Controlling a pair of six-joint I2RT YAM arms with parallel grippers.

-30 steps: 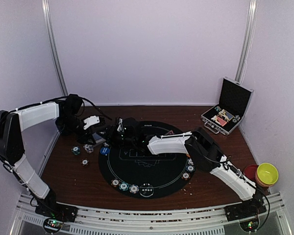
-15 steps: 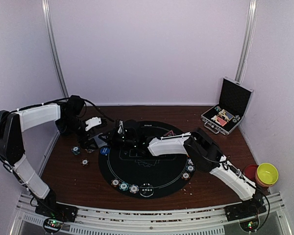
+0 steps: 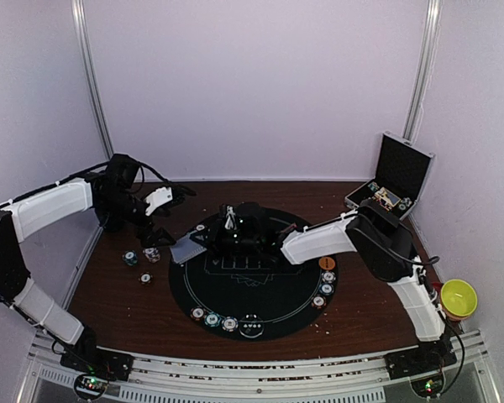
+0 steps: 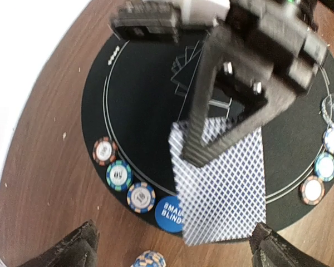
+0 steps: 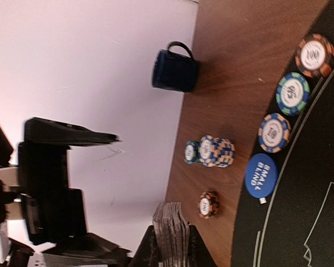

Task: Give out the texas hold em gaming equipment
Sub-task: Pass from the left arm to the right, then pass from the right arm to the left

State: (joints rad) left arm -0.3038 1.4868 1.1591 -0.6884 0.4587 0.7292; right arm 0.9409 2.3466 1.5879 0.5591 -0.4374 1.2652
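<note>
Right gripper (image 4: pixel 214 147) is clamped on the deck of cards (image 4: pixel 222 194), which hangs from its tips over the mat (image 4: pixel 139 100) rim, blue disc (image 4: pixel 170 211) and poker chips (image 4: pixel 119 175) just below. Left gripper (image 4: pixel 175 253), jaws wide apart, holds nothing. I'd say dealing is in hand; next, a card must be peeled off without spilling the deck

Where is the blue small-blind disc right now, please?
In the left wrist view, the blue disc lies at the black mat's bottom edge, beside three chips, partly hidden by the cards.
</note>
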